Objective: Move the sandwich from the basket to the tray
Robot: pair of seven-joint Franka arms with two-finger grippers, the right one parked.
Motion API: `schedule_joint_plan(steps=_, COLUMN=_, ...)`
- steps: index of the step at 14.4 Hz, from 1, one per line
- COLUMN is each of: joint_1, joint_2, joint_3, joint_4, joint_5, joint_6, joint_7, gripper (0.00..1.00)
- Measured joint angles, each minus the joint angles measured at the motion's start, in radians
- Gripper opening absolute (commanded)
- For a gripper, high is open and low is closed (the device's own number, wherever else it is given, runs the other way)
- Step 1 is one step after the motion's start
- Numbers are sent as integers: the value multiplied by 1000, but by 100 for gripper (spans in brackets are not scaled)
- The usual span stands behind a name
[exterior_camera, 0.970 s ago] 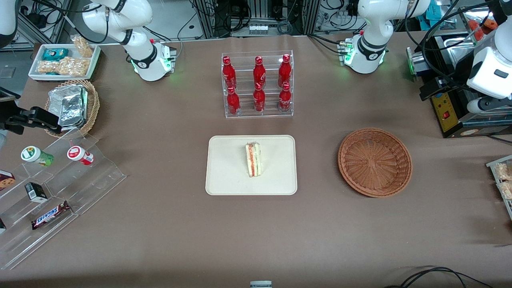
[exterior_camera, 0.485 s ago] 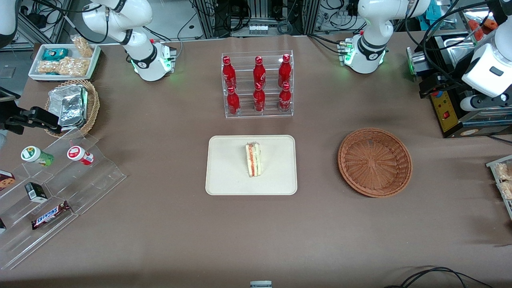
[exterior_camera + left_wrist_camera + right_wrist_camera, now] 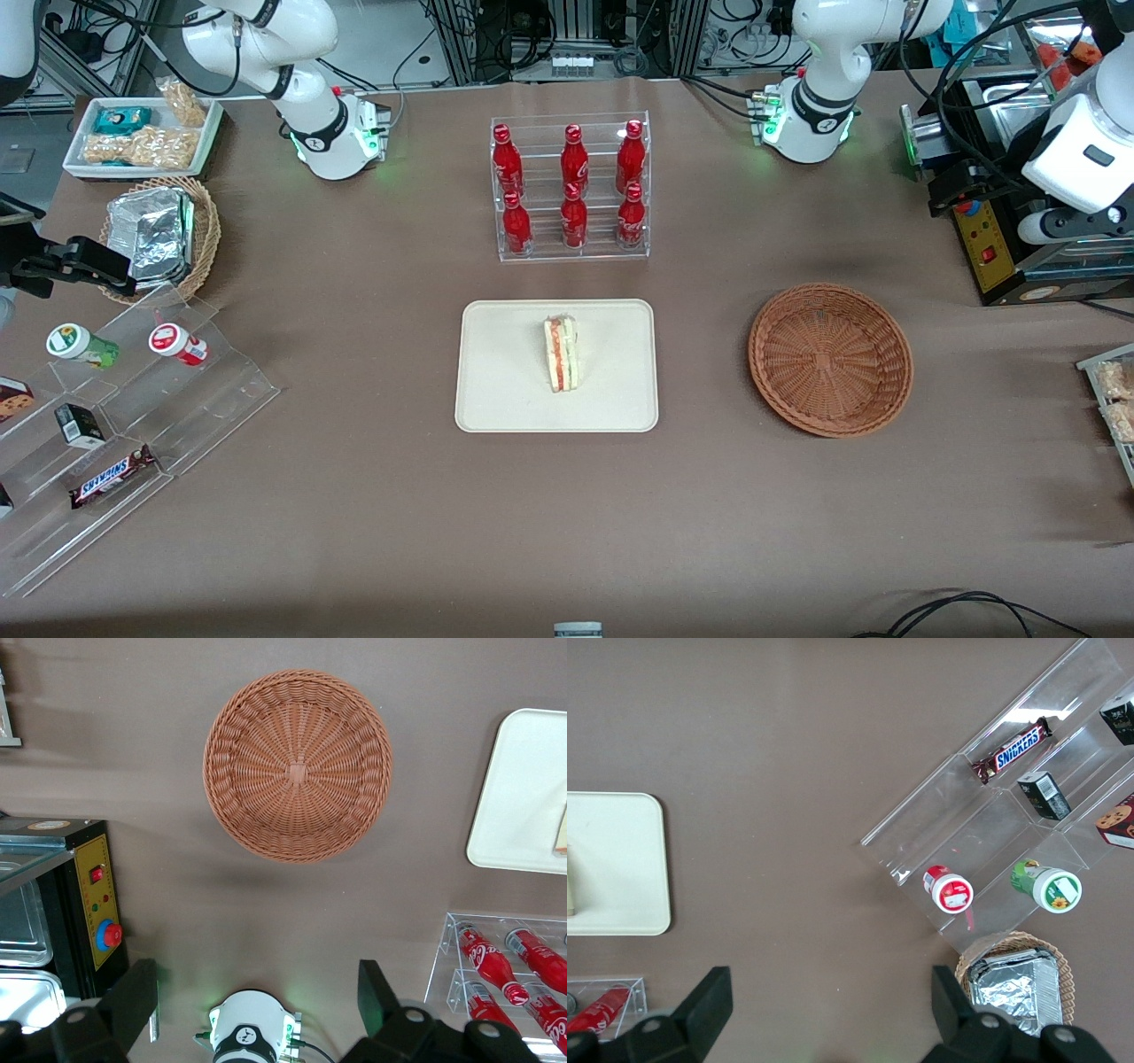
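The sandwich (image 3: 561, 354) lies on the cream tray (image 3: 505, 390) in the middle of the table, filling layers facing up. An edge of it also shows in the left wrist view (image 3: 562, 828), on the tray (image 3: 518, 788). The reddish-brown wicker basket (image 3: 830, 359) sits beside the tray toward the working arm's end and holds nothing; it also shows in the left wrist view (image 3: 298, 765). My left gripper (image 3: 259, 992) is open and empty, held high above the table near the black control box, well apart from the basket. In the front view the gripper (image 3: 955, 190) shows as a dark shape.
A clear rack of red bottles (image 3: 571, 190) stands farther from the front camera than the tray. A black box with a yellow panel (image 3: 988, 244) sits at the working arm's end. A tiered acrylic stand with snacks (image 3: 115, 425) and a tan basket of foil packs (image 3: 159, 235) lie toward the parked arm's end.
The left arm's wrist has shifted slightly since one second ago and has held still for the last half second. The sandwich, tray and basket have not moved.
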State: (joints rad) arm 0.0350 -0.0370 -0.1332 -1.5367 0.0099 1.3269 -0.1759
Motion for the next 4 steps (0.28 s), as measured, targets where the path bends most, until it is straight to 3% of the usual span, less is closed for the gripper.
schedule_joint_plan(steps=4, joint_1=0, joint_2=1, joint_3=0, joint_4=-3, joint_5=-4, joint_6=97, joint_7=3, gripper=100)
